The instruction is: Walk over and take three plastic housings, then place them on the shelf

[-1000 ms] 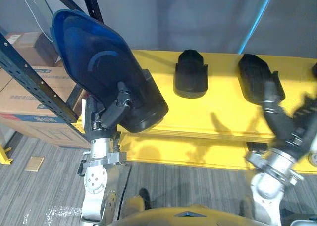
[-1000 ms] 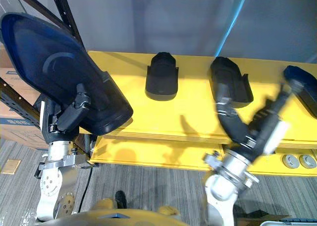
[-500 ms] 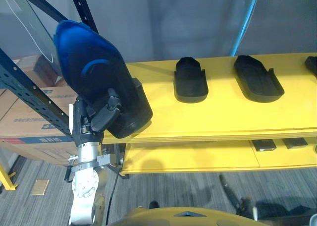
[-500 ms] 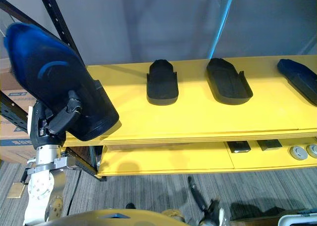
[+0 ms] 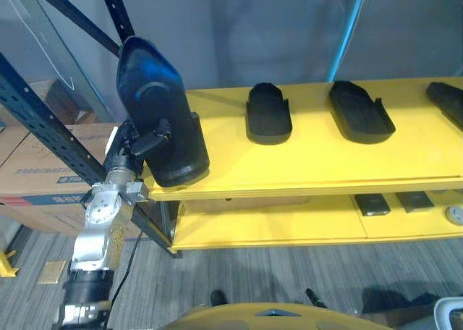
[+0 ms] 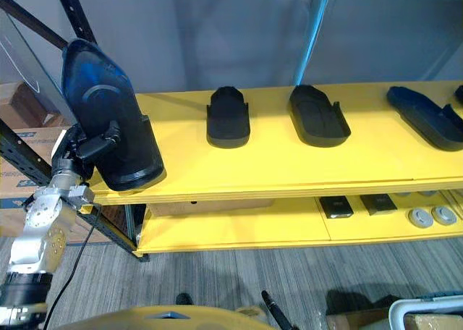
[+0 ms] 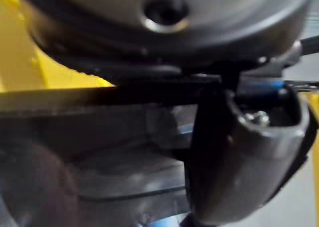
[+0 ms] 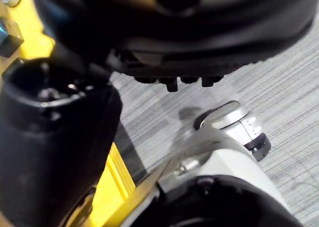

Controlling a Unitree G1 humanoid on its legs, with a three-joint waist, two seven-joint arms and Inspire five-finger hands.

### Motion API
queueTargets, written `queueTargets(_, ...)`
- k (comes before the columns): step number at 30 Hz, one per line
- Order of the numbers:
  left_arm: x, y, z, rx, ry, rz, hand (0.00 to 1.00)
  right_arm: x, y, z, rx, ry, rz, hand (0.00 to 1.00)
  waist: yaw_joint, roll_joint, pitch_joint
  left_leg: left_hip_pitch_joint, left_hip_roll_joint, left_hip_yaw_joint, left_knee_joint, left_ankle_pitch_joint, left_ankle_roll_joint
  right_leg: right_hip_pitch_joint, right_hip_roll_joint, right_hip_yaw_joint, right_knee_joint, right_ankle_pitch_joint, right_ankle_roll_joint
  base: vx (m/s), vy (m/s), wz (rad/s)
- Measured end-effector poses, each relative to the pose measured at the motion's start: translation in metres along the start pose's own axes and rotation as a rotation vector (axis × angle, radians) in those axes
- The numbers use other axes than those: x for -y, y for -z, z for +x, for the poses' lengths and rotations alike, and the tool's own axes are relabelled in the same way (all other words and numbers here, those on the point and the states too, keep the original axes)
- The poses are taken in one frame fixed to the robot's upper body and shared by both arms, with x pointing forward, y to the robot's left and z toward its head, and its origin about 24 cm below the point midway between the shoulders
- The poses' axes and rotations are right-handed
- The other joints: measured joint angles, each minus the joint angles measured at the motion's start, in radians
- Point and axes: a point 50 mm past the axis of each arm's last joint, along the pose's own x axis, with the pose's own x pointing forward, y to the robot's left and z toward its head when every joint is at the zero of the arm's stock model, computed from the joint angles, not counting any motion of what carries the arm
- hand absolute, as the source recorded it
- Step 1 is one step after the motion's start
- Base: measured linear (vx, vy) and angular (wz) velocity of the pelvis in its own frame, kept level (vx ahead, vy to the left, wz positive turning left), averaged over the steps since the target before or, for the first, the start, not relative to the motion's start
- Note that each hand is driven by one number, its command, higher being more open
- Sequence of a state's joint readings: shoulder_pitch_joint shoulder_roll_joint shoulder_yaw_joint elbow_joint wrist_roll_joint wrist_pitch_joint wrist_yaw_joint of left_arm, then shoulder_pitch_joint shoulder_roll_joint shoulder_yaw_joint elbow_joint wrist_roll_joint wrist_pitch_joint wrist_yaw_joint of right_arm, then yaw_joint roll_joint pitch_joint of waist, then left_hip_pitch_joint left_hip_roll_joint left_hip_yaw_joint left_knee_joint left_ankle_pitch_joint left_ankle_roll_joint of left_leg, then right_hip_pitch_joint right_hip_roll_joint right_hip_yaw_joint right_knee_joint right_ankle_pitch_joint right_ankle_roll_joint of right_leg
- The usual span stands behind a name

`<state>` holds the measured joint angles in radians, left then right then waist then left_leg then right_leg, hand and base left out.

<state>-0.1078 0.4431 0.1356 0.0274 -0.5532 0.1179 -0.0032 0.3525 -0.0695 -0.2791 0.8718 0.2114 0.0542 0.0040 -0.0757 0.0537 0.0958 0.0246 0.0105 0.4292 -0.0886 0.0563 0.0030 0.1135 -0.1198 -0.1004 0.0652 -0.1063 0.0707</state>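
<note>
My left hand (image 5: 139,145) is shut on a large dark plastic housing (image 5: 155,106), thumb across its face. The housing (image 6: 108,116) stands nearly upright, its lower end over the left front corner of the yellow shelf (image 5: 318,163); I cannot tell whether it touches the board. At least four more dark housings lie flat on the shelf: one in the middle (image 5: 268,113), one to its right (image 5: 360,111), one at the far right (image 6: 427,116), and another just showing at the right edge of view. My right hand (image 8: 55,142) hangs low over the grey floor with relaxed fingers and nothing in it.
Black rack uprights (image 5: 43,124) cross the left side, with cardboard boxes (image 5: 40,178) behind them. The lower yellow shelf (image 6: 239,225) carries small dark parts (image 6: 335,206) and round pieces (image 6: 427,216). A white bin (image 6: 427,315) stands at the bottom right.
The camera has shifted. My left hand has carried the housing further out and stood it more upright at the shelf's left end. My right arm has dropped out of the eye views.
</note>
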Motion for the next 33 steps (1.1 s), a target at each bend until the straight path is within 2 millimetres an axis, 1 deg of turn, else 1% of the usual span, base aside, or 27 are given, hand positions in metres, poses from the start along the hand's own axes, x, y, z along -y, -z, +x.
queueTargets(1,-0.005,0.002,0.006,-0.026,0.001,-0.039,0.00,0.000,-0.003,0.001,0.006,-0.009,-0.014,1.00,-0.002,0.009,0.008,-0.003,0.008,0.005,0.000,0.022,0.001,-0.007,0.007,0.000,0.004,0.000,-0.001,0.00,-0.030,-0.03)
queueTargets(2,-0.010,0.003,0.012,-0.050,-0.006,-0.072,0.00,-0.001,-0.006,0.001,0.011,-0.021,-0.025,1.00,-0.003,0.010,0.014,-0.002,0.014,0.006,0.000,0.040,0.003,-0.007,0.014,0.002,0.006,0.002,0.001,0.02,-0.028,-0.05)
queueTargets(4,-0.017,0.001,0.021,-0.063,-0.022,-0.115,0.00,-0.003,-0.009,0.002,0.018,-0.031,-0.029,1.00,-0.005,0.000,0.023,-0.002,0.018,0.006,0.000,0.044,0.007,-0.011,0.018,0.010,0.016,0.003,0.003,0.06,-0.010,-0.06)
queueTargets(5,-0.021,-0.002,0.028,-0.072,-0.031,-0.147,0.00,-0.007,-0.012,0.003,0.027,-0.044,-0.040,1.00,-0.005,-0.011,0.033,-0.006,0.020,0.008,0.000,0.047,0.009,-0.021,0.021,0.016,0.028,0.001,0.000,0.07,0.005,-0.10)
queueTargets(6,-0.024,-0.006,0.033,-0.074,-0.039,-0.176,0.00,-0.012,-0.017,0.004,0.039,-0.057,-0.047,1.00,-0.006,-0.019,0.039,-0.016,0.021,0.013,0.003,0.060,0.020,-0.034,0.022,0.024,0.036,0.001,-0.001,0.07,0.009,-0.11)
queueTargets(7,-0.025,-0.008,0.036,-0.074,-0.040,-0.194,0.00,-0.014,-0.020,0.005,0.047,-0.065,-0.051,1.00,-0.006,-0.022,0.045,-0.020,0.021,0.015,0.003,0.061,0.021,-0.043,0.022,0.026,0.041,0.000,-0.002,0.06,0.019,-0.10)
queueTargets(9,-0.026,-0.014,0.046,-0.089,-0.033,-0.241,0.00,-0.022,-0.030,0.006,0.076,-0.099,-0.062,1.00,-0.006,-0.026,0.075,-0.024,0.019,0.020,0.004,0.063,0.023,-0.058,0.020,0.035,0.058,-0.004,-0.008,0.03,0.028,-0.08)
queueTargets(11,-0.027,-0.018,0.051,-0.099,-0.022,-0.269,0.00,-0.025,-0.036,0.006,0.098,-0.115,-0.079,1.00,-0.008,-0.025,0.092,-0.027,0.017,0.024,0.004,0.062,0.023,-0.066,0.018,0.042,0.065,-0.006,-0.009,0.01,0.042,-0.08)
queueTargets(14,-0.028,-0.030,0.060,-0.093,-0.006,-0.290,0.00,-0.029,-0.046,0.007,0.120,-0.133,-0.116,1.00,-0.009,-0.022,0.118,-0.039,0.017,0.030,0.004,0.065,0.025,-0.099,0.017,0.051,0.102,-0.019,-0.008,-0.01,0.020,-0.04)
queueTargets(16,-0.026,-0.037,0.066,-0.091,0.007,-0.300,0.00,-0.030,-0.050,0.007,0.135,-0.139,-0.130,1.00,-0.008,-0.015,0.146,-0.041,0.016,0.030,0.004,0.068,0.024,-0.117,0.015,0.052,0.136,-0.033,-0.009,-0.04,0.011,0.00)
queueTargets(18,-0.023,-0.043,0.068,-0.077,0.033,-0.300,0.00,-0.031,-0.054,0.008,0.144,-0.145,-0.139,1.00,-0.008,-0.011,0.159,-0.054,0.016,0.029,0.004,0.069,0.019,-0.147,0.013,0.052,0.166,-0.044,-0.010,-0.06,-0.009,0.03)
queueTargets(19,-0.020,-0.047,0.071,-0.072,0.052,-0.303,0.00,-0.032,-0.057,0.008,0.152,-0.151,-0.146,1.00,-0.007,-0.011,0.176,-0.055,0.017,0.029,0.004,0.071,0.019,-0.157,0.013,0.053,0.184,-0.052,-0.011,-0.07,-0.020,0.03)
queueTargets(25,-0.010,-0.058,0.077,-0.076,0.136,-0.316,0.00,-0.040,-0.073,0.009,0.196,-0.172,-0.161,1.00,-0.006,-0.008,0.209,-0.091,0.017,0.028,0.003,0.081,0.007,-0.217,0.008,0.052,0.238,-0.068,-0.014,-0.03,-0.020,0.02)
queueTargets(26,-0.007,-0.061,0.079,-0.076,0.156,-0.307,0.00,-0.043,-0.078,0.008,0.209,-0.176,-0.162,1.00,-0.006,-0.009,0.222,-0.091,0.015,0.029,0.003,0.081,0.007,-0.222,0.005,0.052,0.251,-0.073,-0.014,0.00,0.000,0.00)
queueTargets(29,-0.005,-0.069,0.081,-0.075,0.178,-0.271,0.00,-0.046,-0.084,0.008,0.220,-0.182,-0.169,1.00,-0.008,-0.008,0.227,-0.101,0.012,0.030,0.004,0.083,0.008,-0.241,0.001,0.054,0.271,-0.084,-0.012,0.00,0.000,0.00)
queueTargets(33,-0.002,-0.088,0.088,-0.064,0.169,-0.175,0.00,-0.049,-0.095,0.008,0.253,-0.179,-0.173,1.00,-0.006,-0.007,0.260,-0.112,0.011,0.033,0.004,0.089,0.009,-0.272,-0.001,0.059,0.310,-0.101,-0.017,0.01,-0.035,0.01)
